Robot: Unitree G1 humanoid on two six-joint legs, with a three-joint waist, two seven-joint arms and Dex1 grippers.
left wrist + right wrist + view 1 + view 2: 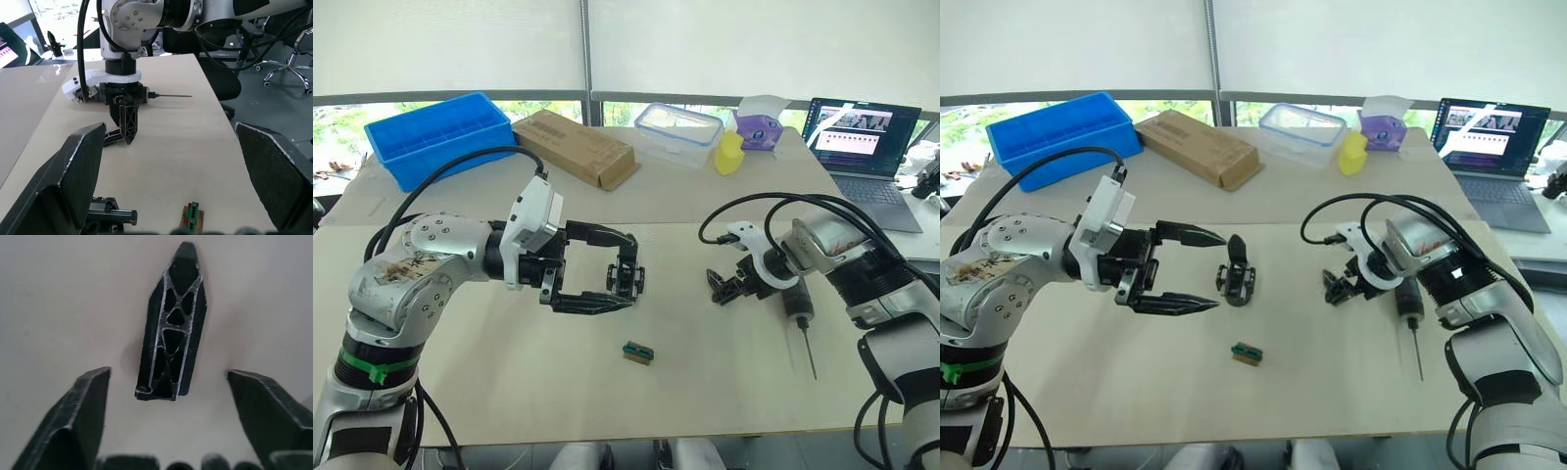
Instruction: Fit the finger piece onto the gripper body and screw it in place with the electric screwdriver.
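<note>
Black lattice ribs run the length of the finger piece (172, 328), a slim plastic wedge with triangular cut-outs that tapers to a point. We see it lying flat on the pale, smooth table (509, 382), directly beneath our right gripper (166, 382) and centred in the gap between its two fingers. That gripper points down at the table with its jaws spread wide, closed on nothing; neither finger touches the wedge.

The electric screwdriver (800, 315), a dark thick cylinder ending in a long thin metal bit, lies on the table just behind the right gripper, close to that wrist, with its bit pointing away from the far table edge.

Our left gripper (1197, 270) is also wide open and holds nothing, its two pointed black fingers (1190, 234) reaching out level above the table. The gripper body (1236, 275), a chunky black mechanical part with one pointed finger rising from it, stands on the table just beyond those fingertips, clear of them. A small green-and-brown block (638, 352) lies nearby, below the left gripper's lower finger.

Well beyond both grippers sit a blue compartment tray (440, 137), a brown cardboard box (576, 147), a clear lidded container (677, 132) and an open laptop (862, 142).
</note>
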